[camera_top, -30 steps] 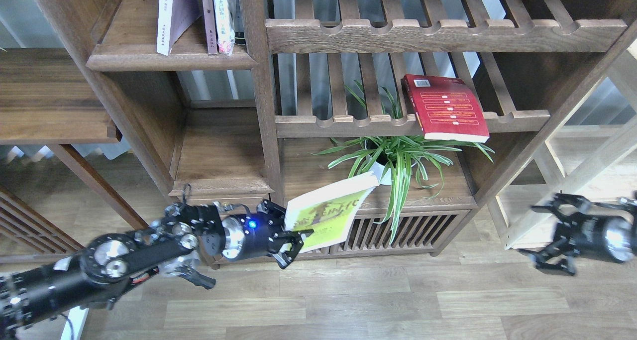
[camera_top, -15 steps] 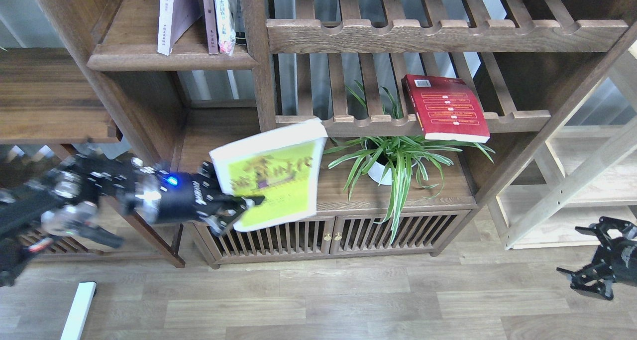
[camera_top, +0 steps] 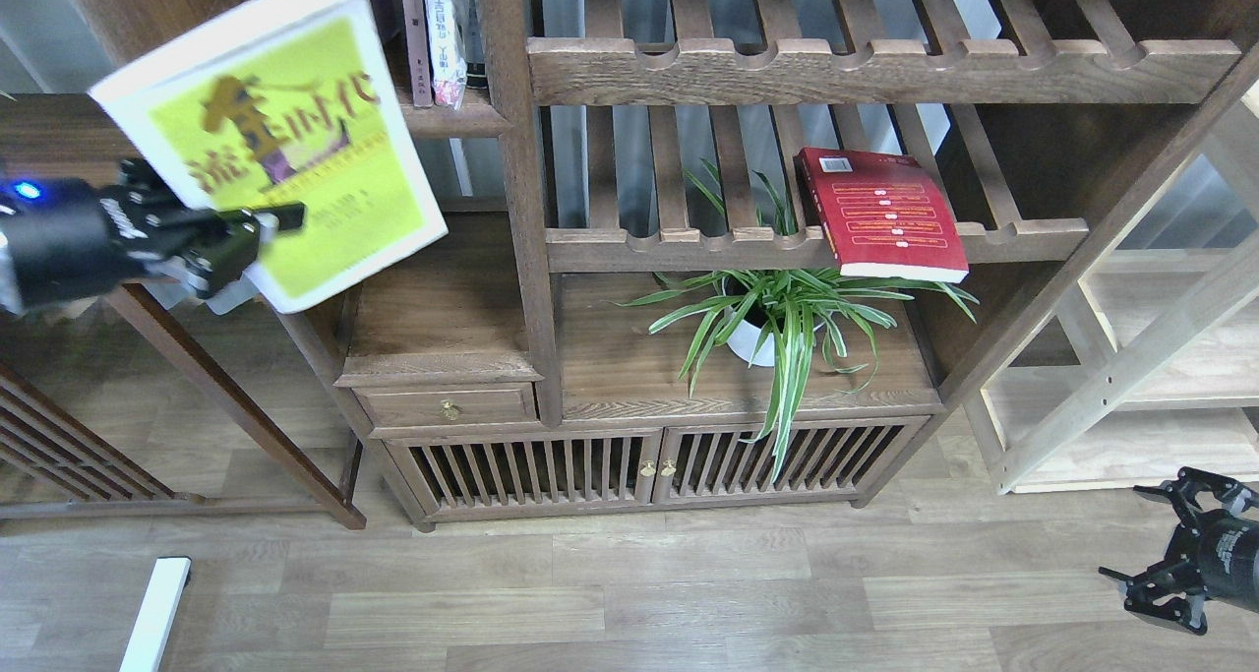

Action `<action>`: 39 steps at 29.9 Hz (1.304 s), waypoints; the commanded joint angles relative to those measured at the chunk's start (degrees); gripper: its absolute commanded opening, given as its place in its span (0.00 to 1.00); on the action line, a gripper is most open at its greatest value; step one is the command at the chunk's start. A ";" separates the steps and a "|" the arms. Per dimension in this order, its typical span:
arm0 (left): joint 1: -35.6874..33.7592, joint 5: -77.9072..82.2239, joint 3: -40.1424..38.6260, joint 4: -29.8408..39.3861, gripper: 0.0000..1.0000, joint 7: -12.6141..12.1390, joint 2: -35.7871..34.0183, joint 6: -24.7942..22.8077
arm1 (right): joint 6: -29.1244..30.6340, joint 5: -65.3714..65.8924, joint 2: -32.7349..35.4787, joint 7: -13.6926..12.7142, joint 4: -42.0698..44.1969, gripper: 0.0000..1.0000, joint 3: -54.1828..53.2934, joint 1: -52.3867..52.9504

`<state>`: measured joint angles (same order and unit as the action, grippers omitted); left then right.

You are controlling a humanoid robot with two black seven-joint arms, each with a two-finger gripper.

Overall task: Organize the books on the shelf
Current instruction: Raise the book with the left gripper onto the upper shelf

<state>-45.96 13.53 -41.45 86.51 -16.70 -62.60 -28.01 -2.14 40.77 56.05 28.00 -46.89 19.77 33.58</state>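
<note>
Left gripper (camera_top: 231, 249), closed, gripping yellow-green-covered white paperback (camera_top: 285, 131) upper left; needing upright rotation before entering dark-brown solid shelf (camera_top: 448, 121). Right gripper (camera_top: 1166, 574) hanging open, empty.

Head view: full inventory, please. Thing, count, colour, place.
yellow-green book: 1, white with yellow-green cover, held up at upper left
red book: 1, red with yellow bands, flat on slatted rack
thin upright books: at least 2, brown and plastic-wrapped, top shelf
shelf: 1, dark brown, upper left, mostly hidden by the held book
potted plant: 1, green and white leaves, white pot, on cabinet top
cabinet: 1, dark wood, slatted doors
left gripper: black, fingers clamped on the yellow-green book
right gripper: black, open, low right over the floor
</note>
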 commanded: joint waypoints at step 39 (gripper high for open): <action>-22.15 -9.75 6.99 -3.72 0.00 -8.09 0.10 3.30 | -0.76 -0.17 -2.00 0.00 0.05 1.00 0.35 -0.01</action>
<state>-65.77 3.53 -36.30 82.80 -24.28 -64.56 -27.09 -2.91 40.54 53.84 28.00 -46.85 19.99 33.60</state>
